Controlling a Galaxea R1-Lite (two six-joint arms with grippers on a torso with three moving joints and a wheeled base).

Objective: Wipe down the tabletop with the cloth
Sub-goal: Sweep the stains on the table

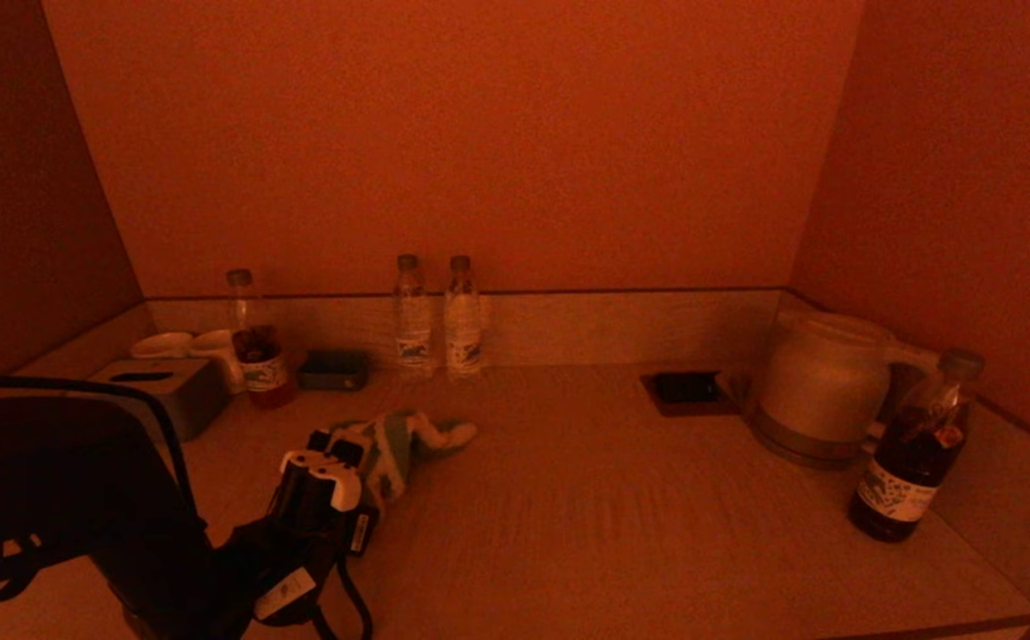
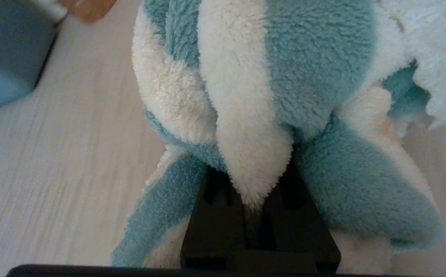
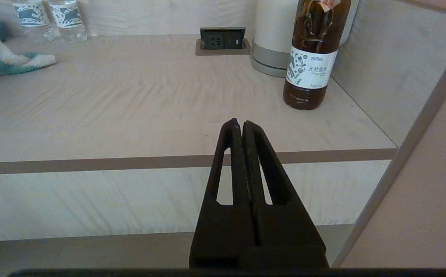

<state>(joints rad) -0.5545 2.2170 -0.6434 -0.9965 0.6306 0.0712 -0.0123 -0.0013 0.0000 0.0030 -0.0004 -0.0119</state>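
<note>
A fluffy teal-and-white cloth [image 1: 408, 440] lies bunched on the pale wooden tabletop [image 1: 586, 524], left of centre. My left gripper [image 1: 363, 467] is shut on the cloth's near end. In the left wrist view the cloth [image 2: 284, 84] fills the frame and covers the fingertips of that gripper [image 2: 251, 192]. A corner of the cloth also shows in the right wrist view [image 3: 3, 61]. My right gripper [image 3: 242, 125] is shut and empty, parked off the table's front edge; it does not show in the head view.
Two water bottles [image 1: 435, 316] stand at the back wall. A tissue box [image 1: 159, 387], white cups [image 1: 190, 345], a dark-drink bottle [image 1: 252, 347] and a small tray [image 1: 334, 369] crowd the back left. A socket panel [image 1: 683, 389], kettle [image 1: 821, 382] and dark bottle [image 1: 914, 449] stand at the right.
</note>
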